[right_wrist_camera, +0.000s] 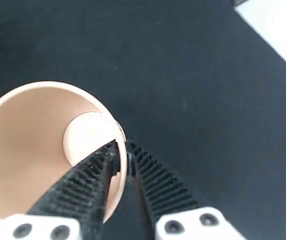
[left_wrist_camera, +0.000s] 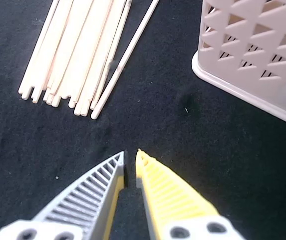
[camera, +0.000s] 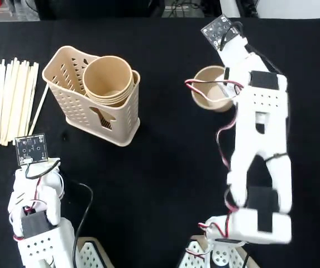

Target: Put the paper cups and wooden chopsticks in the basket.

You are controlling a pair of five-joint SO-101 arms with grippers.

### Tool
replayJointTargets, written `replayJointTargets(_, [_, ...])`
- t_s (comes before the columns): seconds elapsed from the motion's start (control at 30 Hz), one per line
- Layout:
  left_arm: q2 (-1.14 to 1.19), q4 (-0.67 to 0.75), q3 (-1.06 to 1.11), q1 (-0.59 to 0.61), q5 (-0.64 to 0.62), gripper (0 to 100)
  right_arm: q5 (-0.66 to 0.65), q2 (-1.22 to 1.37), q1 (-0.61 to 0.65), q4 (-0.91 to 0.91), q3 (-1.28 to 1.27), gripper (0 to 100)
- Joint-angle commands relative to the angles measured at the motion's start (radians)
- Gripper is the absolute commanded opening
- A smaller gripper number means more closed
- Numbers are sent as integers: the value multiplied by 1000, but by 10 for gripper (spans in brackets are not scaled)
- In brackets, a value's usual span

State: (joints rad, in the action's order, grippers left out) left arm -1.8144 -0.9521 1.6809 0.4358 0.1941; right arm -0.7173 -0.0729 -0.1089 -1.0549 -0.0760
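Right hand (right_wrist_camera: 123, 145) pinches a cup (camera: 211, 89) by its rim, one finger inside; the basket (camera: 76, 114) stands well apart, toward the left hand's side. Left hand (left_wrist_camera: 130, 157), pressed together, hovers near the chopsticks (camera: 12, 100), which lie lengthwise ahead of it.

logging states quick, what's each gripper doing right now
left gripper: shut, holding nothing
right gripper: shut on the paper cup wall, one finger inside
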Motion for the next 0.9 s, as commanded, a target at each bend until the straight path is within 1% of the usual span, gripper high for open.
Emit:
replayJointTargets(0.0, [-9, -6, 18, 7, -3, 55, 11, -145, 44, -152, 35, 13])
replayJointTargets(0.1, [-9, -6, 18, 7, -3, 55, 54, -225, 81, -250, 44, 13])
replayJointTargets(0.23, [-9, -6, 18, 7, -3, 55, 129, -291, 124, -371, 140, 13])
replayJointTargets(0.4, [-9, -6, 18, 7, -3, 55, 247, -306, 181, -546, 398, 13])
replayJointTargets(0.5, [-9, -6, 18, 7, -3, 55, 308, -306, 236, -612, 564, 13])
replayJointTargets(0.6, [-9, -6, 18, 7, -3, 55, 351, -306, 319, -634, 707, 13])
replayJointTargets(0.7, [-9, -6, 18, 7, -3, 55, 361, -305, 436, -623, 816, 13])
replayJointTargets(0.8, [-9, -6, 18, 7, -3, 55, 354, -305, 554, -566, 855, 13])
replayJointTargets(0.87, [-9, -6, 18, 7, -3, 55, 354, -302, 603, -509, 837, 13])
